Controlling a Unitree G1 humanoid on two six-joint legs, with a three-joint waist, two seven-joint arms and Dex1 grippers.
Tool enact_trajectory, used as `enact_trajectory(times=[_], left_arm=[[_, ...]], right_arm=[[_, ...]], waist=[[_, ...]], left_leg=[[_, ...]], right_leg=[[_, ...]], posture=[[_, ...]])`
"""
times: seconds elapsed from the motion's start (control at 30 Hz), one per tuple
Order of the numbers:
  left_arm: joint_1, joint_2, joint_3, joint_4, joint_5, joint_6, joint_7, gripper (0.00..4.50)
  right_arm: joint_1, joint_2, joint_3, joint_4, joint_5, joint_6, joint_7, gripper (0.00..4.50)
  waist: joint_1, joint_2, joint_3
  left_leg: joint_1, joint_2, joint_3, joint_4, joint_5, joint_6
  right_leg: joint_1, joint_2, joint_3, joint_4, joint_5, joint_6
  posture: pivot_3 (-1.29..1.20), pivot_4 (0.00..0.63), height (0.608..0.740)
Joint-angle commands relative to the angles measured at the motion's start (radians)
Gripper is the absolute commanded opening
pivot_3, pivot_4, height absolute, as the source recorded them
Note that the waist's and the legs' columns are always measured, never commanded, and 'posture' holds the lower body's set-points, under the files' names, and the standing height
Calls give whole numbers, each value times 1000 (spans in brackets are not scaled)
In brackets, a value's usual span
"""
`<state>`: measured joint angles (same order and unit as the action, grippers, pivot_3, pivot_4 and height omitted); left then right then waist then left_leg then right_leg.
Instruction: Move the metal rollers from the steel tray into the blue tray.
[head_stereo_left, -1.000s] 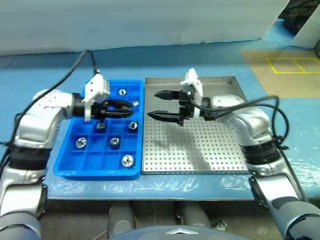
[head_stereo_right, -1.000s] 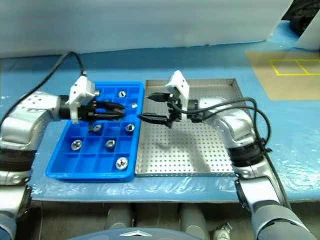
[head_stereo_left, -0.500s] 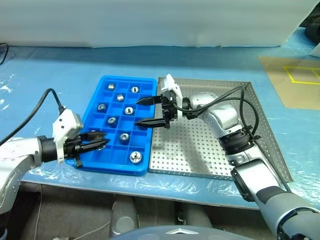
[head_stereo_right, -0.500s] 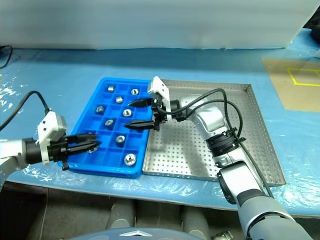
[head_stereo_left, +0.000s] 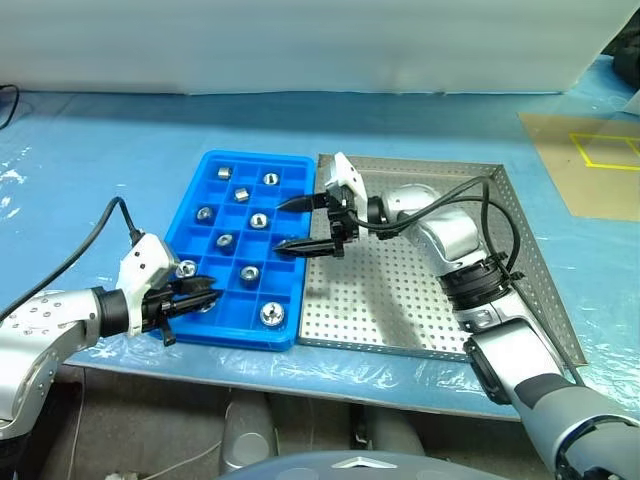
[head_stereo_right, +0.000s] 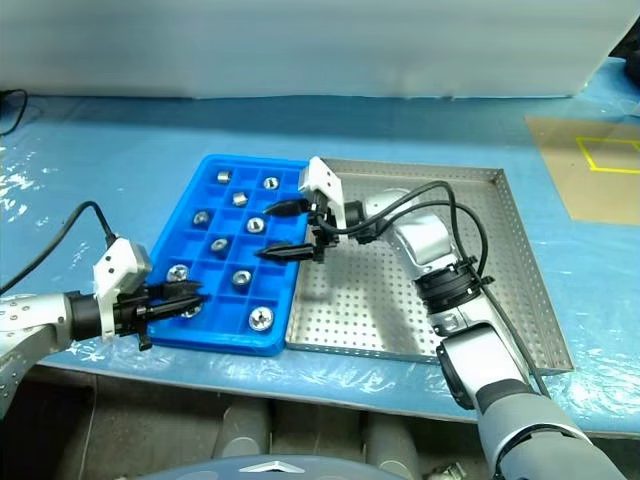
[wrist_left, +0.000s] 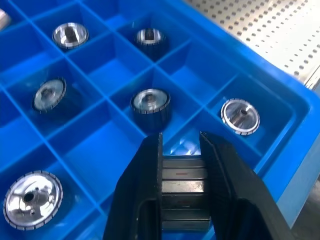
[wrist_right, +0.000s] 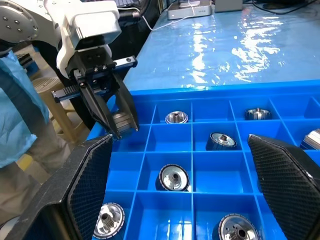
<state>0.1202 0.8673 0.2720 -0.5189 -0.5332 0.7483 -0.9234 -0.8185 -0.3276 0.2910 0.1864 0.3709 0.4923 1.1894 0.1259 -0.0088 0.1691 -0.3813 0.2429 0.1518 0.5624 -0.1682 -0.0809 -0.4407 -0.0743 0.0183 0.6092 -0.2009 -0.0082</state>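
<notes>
While the left claw (head_stereo_left: 190, 297) pinches a roller (wrist_left: 184, 175) over the blue tray's (head_stereo_left: 214, 331) near-left corner, the right claw (head_stereo_left: 303, 223) hangs spread above the tray's right edge; left wrist view: an empty cell lies just below; right wrist view: other rollers (wrist_right: 173, 177) fill neighbouring cells; steel tray (head_stereo_left: 520, 262) looks emptied.

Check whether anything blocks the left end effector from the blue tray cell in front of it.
Nothing visible does. The left end effector is at the blue tray's near-left corner, and the cell ahead of its fingertips looks empty. Metal rollers lie in neighbouring cells. The right end effector is well apart, at the tray's opposite side.
</notes>
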Motion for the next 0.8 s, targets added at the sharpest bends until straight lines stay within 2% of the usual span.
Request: enact_trajectory(times=[0.03,0.43,0.47,0.57,0.8], left_arm=[[3,26,-1,6,23,-32,-2,791],[-53,27,-81,75,82,-85,21,791],[-66,24,-88,85,89,-93,27,1519],[-98,16,-93,102,86,-92,32,2373],[-246,-35,-92,98,3,-73,28,2373]], right_arm=[[1,-3,-22,-28,-2,-17,-6,4438],[23,8,-13,-36,-28,-39,-18,4438],[25,9,-14,-39,-28,-37,-19,4438],[30,8,-17,-46,-25,-30,-21,4438],[51,-4,-33,-72,-17,-8,-34,4438]], waist=[[0,0,0],[0,0,0],[0,0,0],[0,0,0],[1,0,0]], left_leg=[[0,0,0,0,0,0],[0,0,0,0,0,0],[0,0,0,0,0,0],[0,0,0,1,0,-1],[1,0,-1,2,1,-2]], right_leg=[[0,0,0,0,0,0],[0,0,0,1,0,0],[0,0,0,1,0,0],[0,0,0,2,0,0],[0,0,0,5,0,0]], posture=[[219,150,740],[210,150,740],[210,150,740],[201,150,740],[155,150,740]])
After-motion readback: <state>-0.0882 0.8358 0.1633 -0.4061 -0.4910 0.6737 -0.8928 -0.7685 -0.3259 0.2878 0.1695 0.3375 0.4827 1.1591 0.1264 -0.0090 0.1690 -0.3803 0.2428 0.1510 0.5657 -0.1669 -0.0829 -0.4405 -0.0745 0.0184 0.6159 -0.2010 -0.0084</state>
